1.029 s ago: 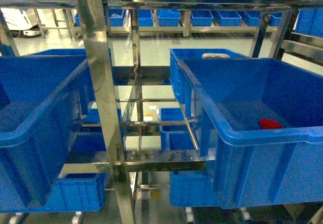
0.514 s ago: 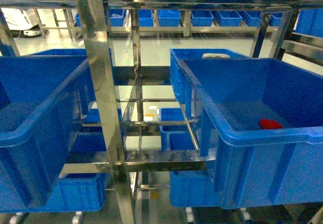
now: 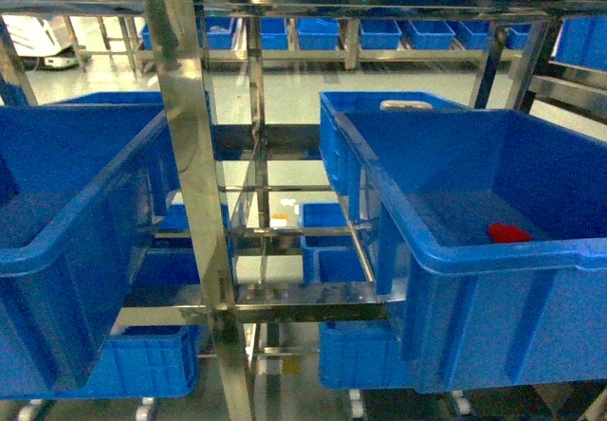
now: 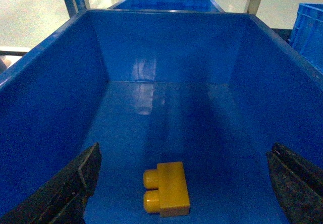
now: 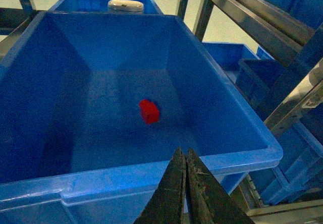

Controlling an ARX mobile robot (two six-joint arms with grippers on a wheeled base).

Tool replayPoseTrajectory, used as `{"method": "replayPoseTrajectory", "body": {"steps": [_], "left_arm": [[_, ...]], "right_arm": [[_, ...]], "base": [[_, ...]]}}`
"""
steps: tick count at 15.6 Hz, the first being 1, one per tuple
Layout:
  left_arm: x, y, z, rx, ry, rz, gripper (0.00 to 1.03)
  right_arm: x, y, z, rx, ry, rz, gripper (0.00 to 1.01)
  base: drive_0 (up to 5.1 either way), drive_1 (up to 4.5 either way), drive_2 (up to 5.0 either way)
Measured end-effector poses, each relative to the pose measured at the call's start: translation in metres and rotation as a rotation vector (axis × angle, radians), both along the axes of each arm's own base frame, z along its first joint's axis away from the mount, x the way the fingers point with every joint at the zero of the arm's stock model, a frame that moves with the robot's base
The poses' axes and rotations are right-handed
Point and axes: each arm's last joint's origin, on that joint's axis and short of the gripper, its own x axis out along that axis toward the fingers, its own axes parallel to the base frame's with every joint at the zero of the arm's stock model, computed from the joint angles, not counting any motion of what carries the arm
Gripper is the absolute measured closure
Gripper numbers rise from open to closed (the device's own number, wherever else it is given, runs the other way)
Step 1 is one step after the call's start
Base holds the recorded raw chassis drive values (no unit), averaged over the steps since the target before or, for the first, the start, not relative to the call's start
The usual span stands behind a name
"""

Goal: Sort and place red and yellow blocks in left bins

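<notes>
In the left bin (image 4: 60,108) the yellow block (image 4: 166,188) lies delivered beneath the released left fingers (image 4: 75,183), while the red block (image 5: 149,111) remains in the right bin (image 5: 222,158), right fingers (image 5: 185,193) clenched empty

A: Which colours do you see?
B: The left crate (image 4: 60,103) is deep blue and glossy, and the block (image 4: 167,188) on its floor is orange-yellow. The fingers (image 4: 60,193) at 7 and 5 o'clock are black.
A: And the other crate?
B: The right crate (image 5: 222,118) is blue too, with a red block (image 5: 149,111) inside. At its 12 o'clock a pale cream object (image 5: 125,5) lies. The rack (image 3: 194,203) is shiny silver.
</notes>
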Motion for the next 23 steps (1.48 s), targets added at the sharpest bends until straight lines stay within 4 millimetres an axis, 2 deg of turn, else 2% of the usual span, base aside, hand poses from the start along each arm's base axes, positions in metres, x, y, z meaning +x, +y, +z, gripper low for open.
{"method": "replayPoseTrajectory", "body": {"steps": [3, 6, 7, 10, 11, 12, 15, 18, 19, 20, 23], "left_arm": [[-0.012, -0.007, 0.005, -0.022, -0.005, -0.011, 0.05], [-0.029, -0.024, 0.03, -0.028, -0.08, -0.074, 0.05], [-0.035, -0.03, 0.032, -0.038, -0.082, -0.083, 0.05], [-0.061, -0.051, 0.044, -0.056, -0.098, -0.117, 0.05], [-0.075, -0.064, 0.052, -0.041, -0.15, -0.138, 0.05], [-0.078, -0.068, 0.06, -0.034, -0.191, -0.154, 0.05], [-0.077, -0.066, 0.056, -0.048, -0.17, -0.138, 0.05], [-0.077, -0.066, 0.057, -0.047, -0.173, -0.138, 0.05], [-0.077, -0.066, 0.057, -0.047, -0.172, -0.138, 0.05], [-0.077, -0.065, 0.057, -0.047, -0.172, -0.135, 0.05], [-0.077, -0.065, 0.057, -0.047, -0.172, -0.135, 0.05]], "right_arm": [[0.0, 0.0, 0.0, 0.0, 0.0, 0.0, 0.99], [0.0, 0.0, 0.0, 0.0, 0.0, 0.0, 0.99], [0.0, 0.0, 0.0, 0.0, 0.0, 0.0, 0.99], [0.0, 0.0, 0.0, 0.0, 0.0, 0.0, 0.99], [0.0, 0.0, 0.0, 0.0, 0.0, 0.0, 0.99], [0.0, 0.0, 0.0, 0.0, 0.0, 0.0, 0.99], [0.0, 0.0, 0.0, -0.001, 0.0, 0.0, 0.99], [0.0, 0.0, 0.0, -0.003, 0.001, 0.002, 0.62], [0.0, 0.0, 0.0, -0.003, 0.001, 0.002, 0.36], [0.0, 0.0, 0.0, -0.003, 0.001, 0.002, 0.01], [0.0, 0.0, 0.0, -0.004, 0.001, 0.002, 0.03]], "base": [[0.0, 0.0, 0.0], [0.0, 0.0, 0.0], [0.0, 0.0, 0.0], [0.0, 0.0, 0.0], [0.0, 0.0, 0.0], [0.0, 0.0, 0.0], [0.0, 0.0, 0.0], [0.0, 0.0, 0.0], [0.0, 0.0, 0.0], [0.0, 0.0, 0.0], [0.0, 0.0, 0.0]]}}
